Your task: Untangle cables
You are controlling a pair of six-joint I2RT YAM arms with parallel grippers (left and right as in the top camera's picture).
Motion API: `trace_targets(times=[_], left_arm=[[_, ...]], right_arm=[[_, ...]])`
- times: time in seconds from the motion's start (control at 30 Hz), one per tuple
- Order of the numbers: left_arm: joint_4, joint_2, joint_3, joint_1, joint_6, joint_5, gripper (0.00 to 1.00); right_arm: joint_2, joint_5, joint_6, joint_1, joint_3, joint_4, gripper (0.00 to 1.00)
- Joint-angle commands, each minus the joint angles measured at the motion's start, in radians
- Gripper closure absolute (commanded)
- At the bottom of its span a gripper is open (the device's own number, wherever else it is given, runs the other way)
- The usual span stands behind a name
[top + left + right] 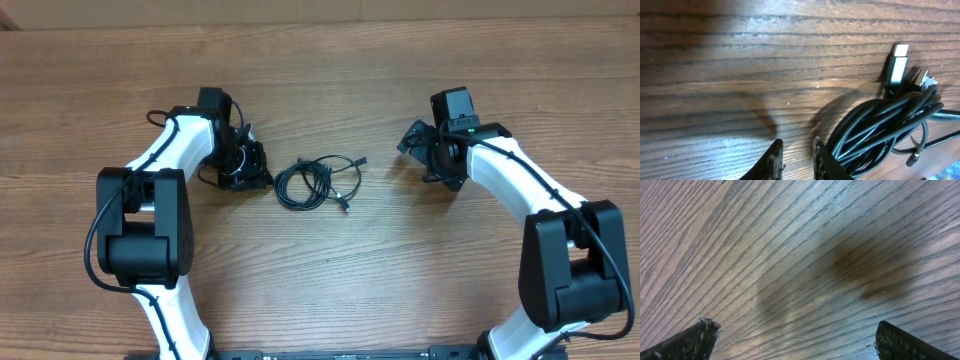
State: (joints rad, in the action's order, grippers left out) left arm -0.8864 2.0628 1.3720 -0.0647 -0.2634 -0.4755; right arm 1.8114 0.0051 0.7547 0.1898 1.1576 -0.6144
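Brown wood-grain table [320, 60] fills every view. Near its middle lie the cables [318, 182], thin black strands bunched in loops, with a silver plug [898, 62] poking out at one edge. Just to their left sits the left gripper [797, 161], its fingers parted by a narrow gap with only wood between them and the bunch just beside one finger's outer face. Well apart on the other side, the right gripper [795, 340] is spread wide above the wood, holding nothing.

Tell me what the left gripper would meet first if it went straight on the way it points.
Most likely the bare table, not the cables: the left gripper aims at wood, with the bundle just off to its side.
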Motion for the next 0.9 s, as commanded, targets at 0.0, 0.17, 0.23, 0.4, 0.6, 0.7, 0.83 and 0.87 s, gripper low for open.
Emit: trace_targets(times=[0.0,0.17,0.23,0.4,0.6,0.7,0.83,0.87], left_arm=[[0.013,0.01,-0.008,-0.001,-0.002,-0.013,0.77],[0.023,0.01,-0.008,-0.001,-0.003,-0.018,0.77],[0.024,0.01,-0.008,-0.001,-0.003,-0.028,0.71],[0.027,0.01,-0.008,-0.001,-0.002,-0.069,0.71],[0.026,0.01,-0.008,-0.003,-0.003,-0.074,0.78],[0.032,0.01,-0.008,-0.003,-0.002,-0.074,0.78],[0.058,0.01,-0.008,-0.003,-0.003,-0.072,0.76],[0.062,0.01,-0.008,-0.003,-0.003,-0.075,0.76]], right_arm=[[-0.003,0.008,0.001,-0.001,0.006,0.003,0.0],[-0.003,0.008,0.001,-0.001,0.006,0.003,0.0],[-0.003,0.008,0.001,-0.001,0.006,0.004,0.0],[-0.003,0.008,0.001,-0.001,0.006,0.004,0.0],[-0.003,0.008,0.001,-0.001,0.006,0.003,0.0],[-0.003,0.008,0.001,-0.001,0.006,0.004,0.0],[-0.003,0.008,0.001,-0.001,0.006,0.003,0.0],[-0.003,0.008,0.001,-0.001,0.006,0.003,0.0]])
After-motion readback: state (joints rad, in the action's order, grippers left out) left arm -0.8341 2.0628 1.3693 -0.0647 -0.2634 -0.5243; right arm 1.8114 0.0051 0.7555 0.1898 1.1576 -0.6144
